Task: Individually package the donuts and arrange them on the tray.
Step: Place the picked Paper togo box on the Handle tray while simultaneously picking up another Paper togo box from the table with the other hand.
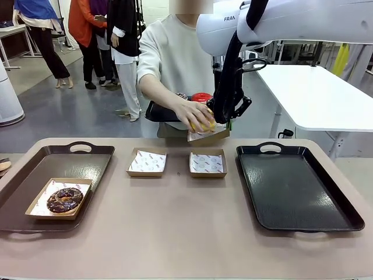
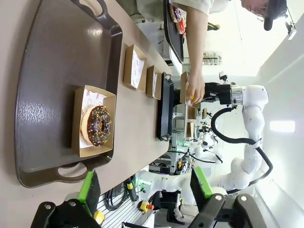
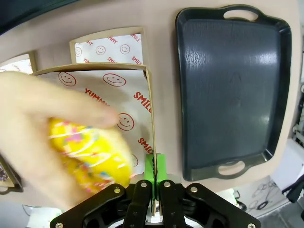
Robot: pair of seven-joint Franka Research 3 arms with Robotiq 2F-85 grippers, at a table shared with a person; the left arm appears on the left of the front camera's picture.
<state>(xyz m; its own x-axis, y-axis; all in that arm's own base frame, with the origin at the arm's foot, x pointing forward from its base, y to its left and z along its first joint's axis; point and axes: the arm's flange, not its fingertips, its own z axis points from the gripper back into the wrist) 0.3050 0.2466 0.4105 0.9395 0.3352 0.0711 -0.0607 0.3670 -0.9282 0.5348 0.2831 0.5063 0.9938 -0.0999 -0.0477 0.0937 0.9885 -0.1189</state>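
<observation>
My right gripper [image 1: 226, 123] [image 3: 153, 164] is shut on the side wall of a cardboard box [image 1: 208, 135] [image 3: 118, 99] lined with printed paper, held in the air above the table's far edge. A person's hand [image 1: 195, 111] presses a yellow donut [image 1: 204, 124] [image 3: 90, 156] into that box. A dark chocolate donut [image 1: 64, 199] [image 2: 97, 126] lies in a box on the brown tray [image 1: 35, 169] [image 2: 52, 61] at the left. A red donut [image 1: 201, 97] rests on a black tray the person holds. My left gripper [image 2: 142, 190] hangs open to the left of the brown tray.
Two empty lined boxes [image 1: 147, 162] [image 1: 207, 163] sit side by side at the table's middle. A black tray [image 1: 294, 186] [image 3: 232, 85] lies empty at the right. The person stands at the far edge, and other people stand farther back left.
</observation>
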